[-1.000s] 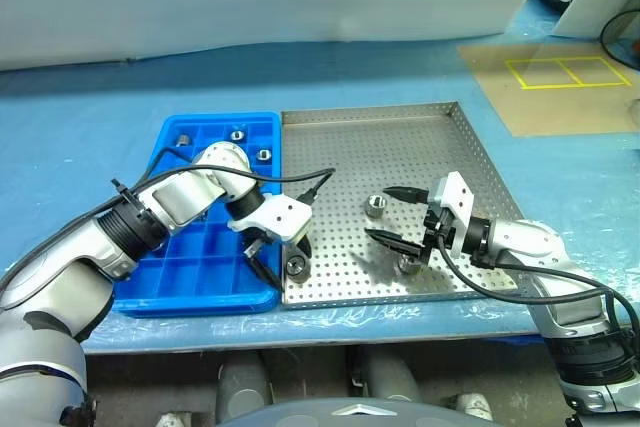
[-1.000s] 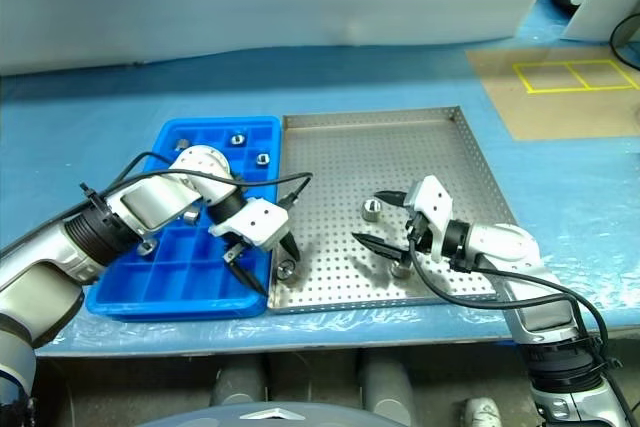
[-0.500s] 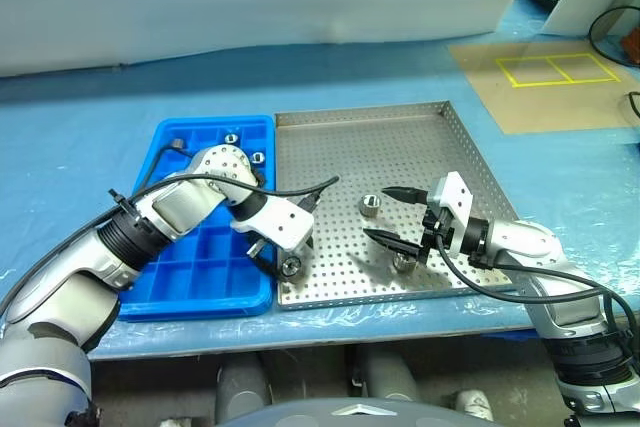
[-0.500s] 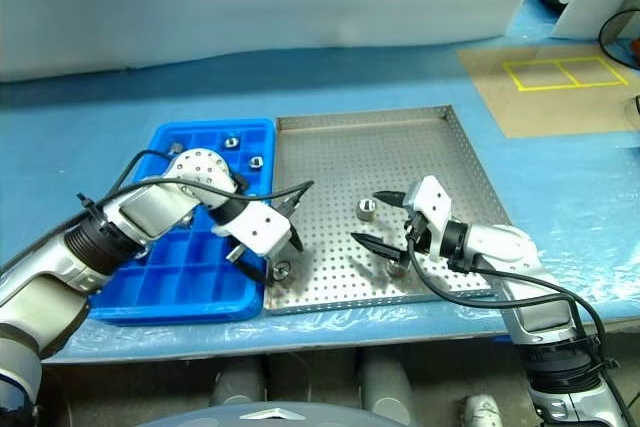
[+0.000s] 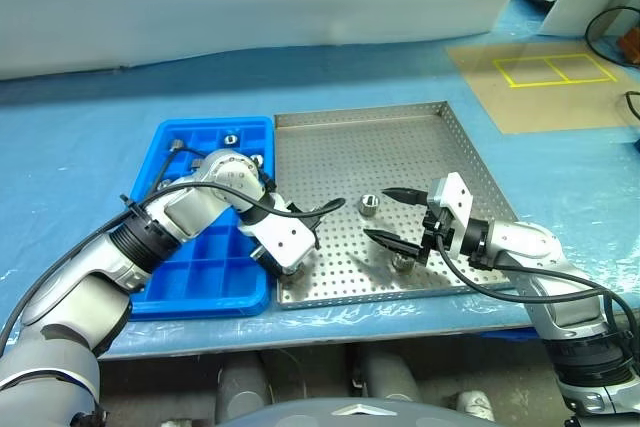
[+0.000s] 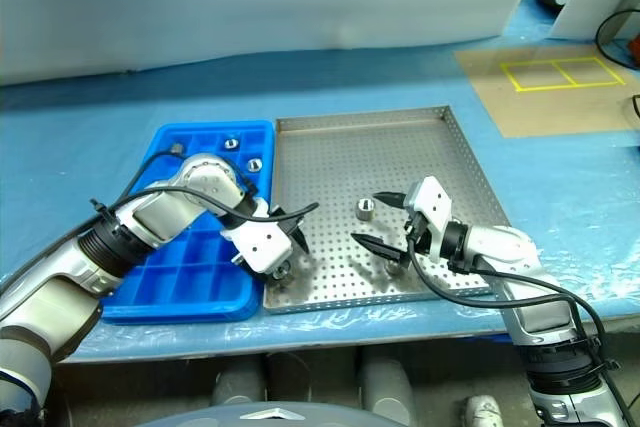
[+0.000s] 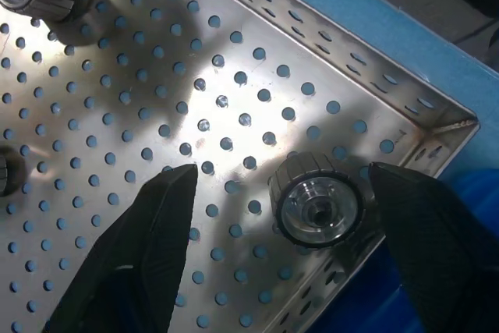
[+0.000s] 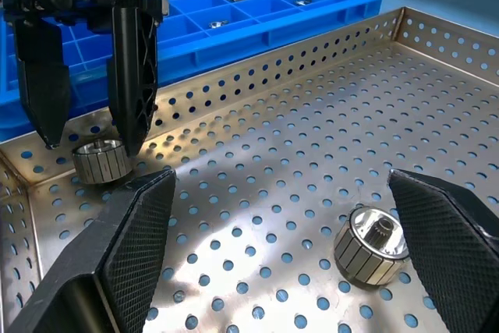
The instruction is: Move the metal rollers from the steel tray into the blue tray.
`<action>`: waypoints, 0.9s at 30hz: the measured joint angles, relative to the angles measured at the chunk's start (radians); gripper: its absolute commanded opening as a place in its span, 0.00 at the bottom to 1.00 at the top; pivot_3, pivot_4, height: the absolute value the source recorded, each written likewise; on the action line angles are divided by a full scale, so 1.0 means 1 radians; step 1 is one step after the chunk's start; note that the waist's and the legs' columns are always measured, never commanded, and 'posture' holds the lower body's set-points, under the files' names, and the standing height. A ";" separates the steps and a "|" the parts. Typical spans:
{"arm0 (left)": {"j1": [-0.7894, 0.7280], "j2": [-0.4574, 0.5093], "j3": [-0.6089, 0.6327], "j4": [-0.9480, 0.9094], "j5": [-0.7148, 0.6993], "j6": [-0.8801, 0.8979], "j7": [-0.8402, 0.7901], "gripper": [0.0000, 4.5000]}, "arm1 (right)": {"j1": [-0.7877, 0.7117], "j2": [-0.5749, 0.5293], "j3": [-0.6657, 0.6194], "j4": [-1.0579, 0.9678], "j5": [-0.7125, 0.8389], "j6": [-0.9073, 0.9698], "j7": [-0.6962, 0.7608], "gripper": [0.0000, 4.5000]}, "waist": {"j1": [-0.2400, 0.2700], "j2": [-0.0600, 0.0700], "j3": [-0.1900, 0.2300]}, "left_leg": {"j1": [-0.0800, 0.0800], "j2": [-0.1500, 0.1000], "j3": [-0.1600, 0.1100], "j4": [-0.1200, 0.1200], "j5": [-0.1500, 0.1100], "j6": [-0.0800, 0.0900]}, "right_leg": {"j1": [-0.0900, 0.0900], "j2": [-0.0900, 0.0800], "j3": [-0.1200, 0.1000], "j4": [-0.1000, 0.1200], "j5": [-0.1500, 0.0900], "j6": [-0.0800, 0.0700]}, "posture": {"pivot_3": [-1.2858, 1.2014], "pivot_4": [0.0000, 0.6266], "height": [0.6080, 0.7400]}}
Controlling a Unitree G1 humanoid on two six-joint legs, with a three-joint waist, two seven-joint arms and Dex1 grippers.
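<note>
The steel tray (image 5: 400, 152) lies in the middle of the table with the blue tray (image 5: 195, 282) against its left side. My left gripper (image 7: 281, 173) points down at the steel tray's near left corner, open, its fingers astride a metal roller (image 7: 316, 200) that stands on end; one finger is close beside the roller. My right gripper (image 5: 393, 217) hovers open over the tray's near middle. Two more rollers rest near it, one (image 5: 369, 205) just behind and one (image 8: 374, 243) just in front. Five rollers (image 5: 230, 137) sit in the blue tray's far compartments.
Blue plastic sheeting (image 5: 90, 137) covers the table. A brown board with yellow tape squares (image 5: 545, 72) lies at the far right. The steel tray's far half is bare perforated floor. A black cable (image 5: 300, 209) loops over the left wrist.
The left wrist has rolled, so its fingers now point down astride the corner roller. The right arm has stayed still. The head view shifted slightly early on.
</note>
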 measured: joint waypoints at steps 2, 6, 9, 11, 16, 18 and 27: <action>0.002 0.000 0.002 -0.004 0.007 -0.008 0.000 0.83 | 0.000 0.000 0.000 0.000 0.000 0.003 0.000 1.00 | 0.000 0.000 0.000 | 0.000 0.000 0.000 0.000 0.000 0.000 | 0.000 0.000 0.000 0.000 -0.001 0.001 | 0.43 0.24 1.00; 0.002 0.000 0.003 -0.004 0.016 -0.037 0.001 0.83 | 0.000 0.000 0.000 0.000 0.000 0.004 0.003 1.00 | 0.000 0.001 0.000 | 0.001 0.000 0.000 0.000 0.000 0.000 | 0.000 0.000 0.000 0.000 -0.002 0.005 | 0.43 0.24 1.00; 0.012 -0.009 0.019 -0.009 0.015 0.040 0.006 0.83 | 0.000 0.000 0.000 0.000 0.000 0.004 0.004 1.00 | 0.000 0.001 -0.001 | 0.001 0.000 0.000 0.000 0.000 0.000 | 0.000 0.000 0.001 0.001 -0.002 0.005 | 0.43 0.24 1.00; 0.026 -0.035 0.031 -0.012 0.013 0.177 0.023 0.83 | 0.000 0.000 0.001 0.000 -0.001 0.004 0.005 1.00 | 0.001 0.001 -0.001 | 0.000 -0.001 0.000 0.001 0.000 0.000 | 0.000 0.000 0.001 0.001 -0.002 0.004 | 0.43 0.24 1.00; -0.003 -0.106 0.061 -0.128 -0.141 0.749 0.012 0.83 | -0.001 0.000 0.004 0.000 -0.001 0.003 0.006 1.00 | 0.005 0.000 0.000 | -0.005 -0.003 0.000 0.000 -0.001 0.002 | -0.007 -0.001 0.001 -0.002 0.001 -0.001 | 0.44 0.24 1.00; -0.070 -0.094 0.074 -0.153 -0.197 0.951 0.004 0.83 | -0.002 0.000 0.006 0.000 -0.001 0.003 0.006 1.00 | 0.005 0.000 0.000 | -0.005 -0.003 0.000 -0.002 -0.001 0.002 | -0.007 0.000 0.001 -0.003 0.001 -0.001 | 0.44 0.24 1.00; -0.115 0.060 -0.053 -0.213 -0.114 1.029 0.023 0.83 | 0.000 0.007 0.024 0.003 -0.002 0.002 0.006 1.00 | 0.005 0.000 0.000 | -0.006 -0.004 0.000 -0.004 -0.002 0.003 | -0.005 -0.002 0.001 -0.008 0.001 0.000 | 0.45 0.24 1.00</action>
